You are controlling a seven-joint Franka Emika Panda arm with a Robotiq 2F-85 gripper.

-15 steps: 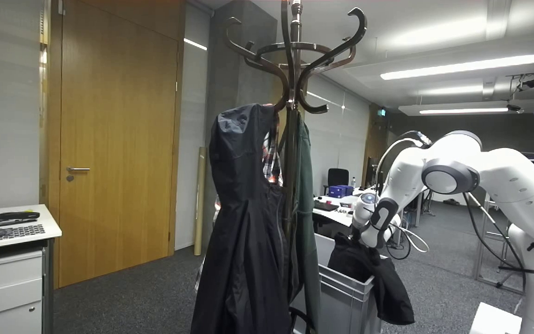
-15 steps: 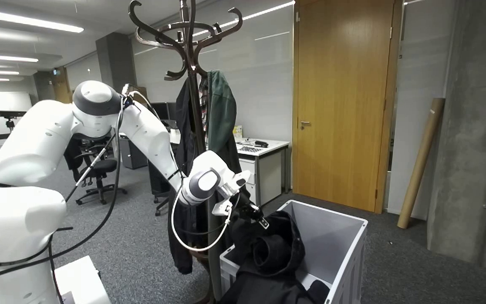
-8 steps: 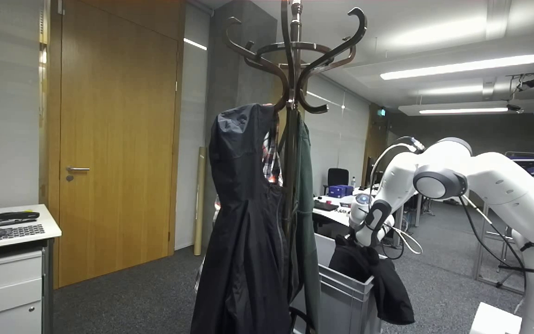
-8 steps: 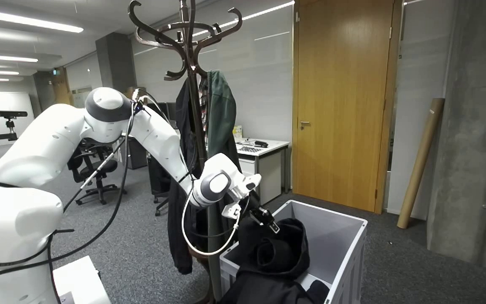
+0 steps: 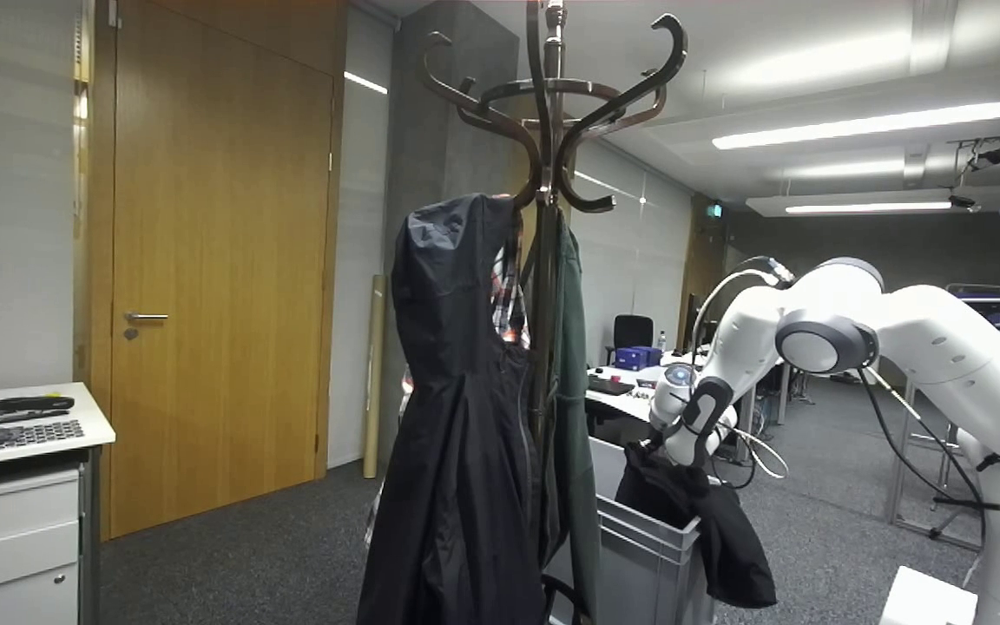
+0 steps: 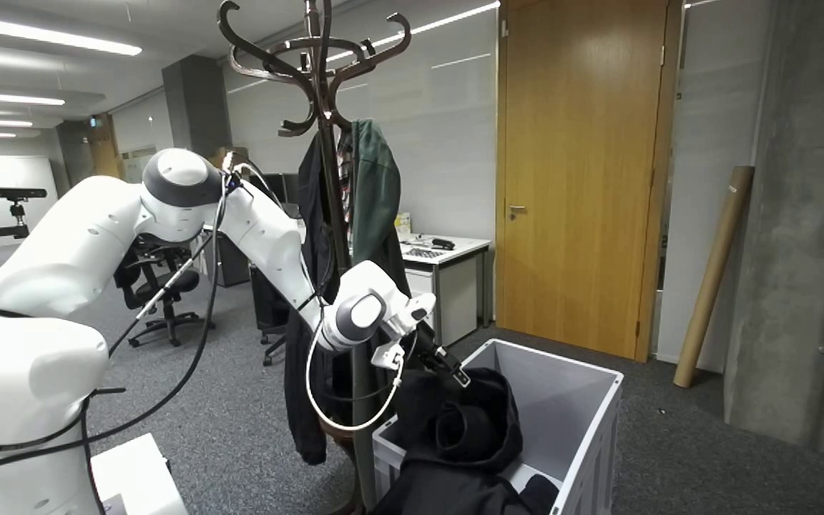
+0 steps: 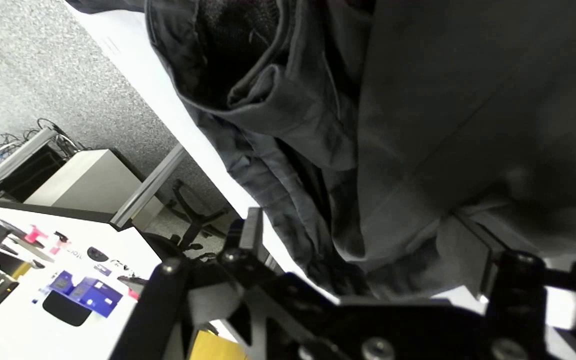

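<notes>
My gripper (image 7: 355,215) stands open in the wrist view, its left finger (image 7: 253,230) and right finger (image 7: 468,250) far apart. Dark cloth of a black garment (image 7: 293,120) fills the space ahead of and between them; the right finger appears to lie against a fold. In an exterior view, the gripper (image 6: 460,375) is just above the bunched garment (image 6: 466,429), which lies in a grey crate (image 6: 555,357). A sleeve (image 5: 734,547) hangs over the crate's side. Part of the gripper is hidden behind the cloth in an exterior view (image 5: 649,444).
A dark coat rack (image 5: 545,252) stands beside the crate, with a black hooded jacket (image 5: 457,391) and a green garment (image 5: 569,391) on it. The arm passes close to the rack. A desk (image 7: 28,300) with blue boxes (image 7: 85,295) is beyond.
The arm has reached further over the crate and dipped slightly. My jaws have gone from shut to open, and the garment's raised top has sunk a little.
</notes>
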